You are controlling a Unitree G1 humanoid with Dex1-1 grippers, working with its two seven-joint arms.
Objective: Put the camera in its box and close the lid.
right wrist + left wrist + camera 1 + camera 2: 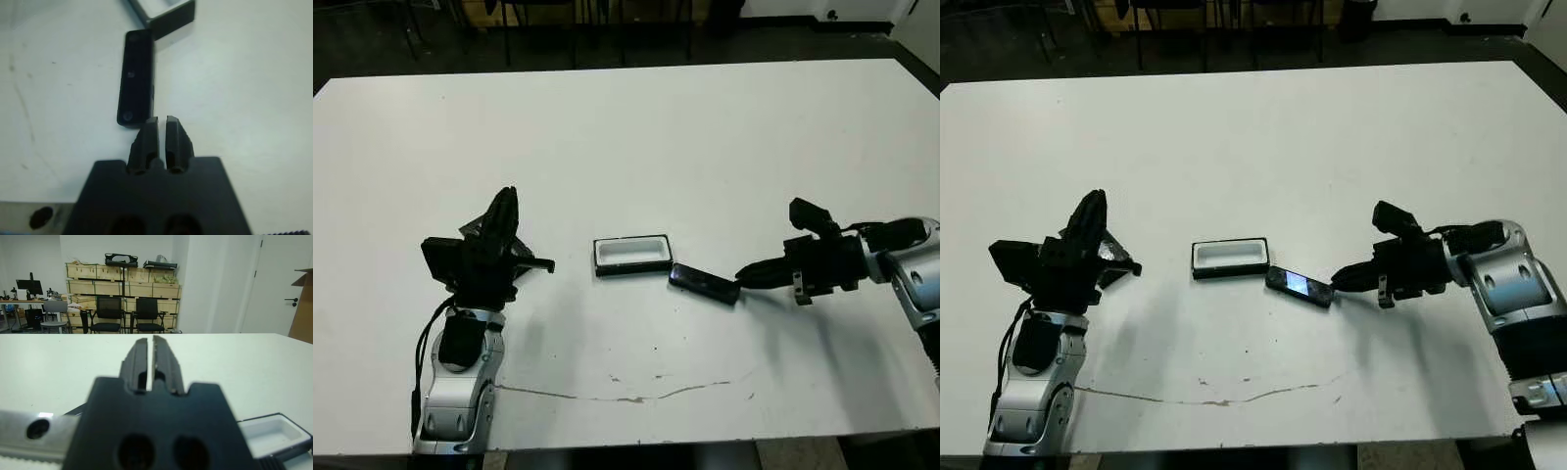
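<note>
The box (631, 255) lies open at the table's middle, its white lining showing, and nothing is in it. The camera (703, 283) rests flat on the table just right of the box, slanted, with a bluish glossy patch on top. My right gripper (741, 277) is low at the camera's right end, shut, with its fingertips (157, 122) right beside that end and nothing between them. At the left my left gripper (506, 201) is shut and holds nothing. A flat dark piece, apparently the lid (1116, 252), lies under it, mostly hidden by it.
A thin crack line (636, 397) runs across the white table (626, 137) near its front edge. Chairs (110, 313) and stacked crates stand beyond the far edge.
</note>
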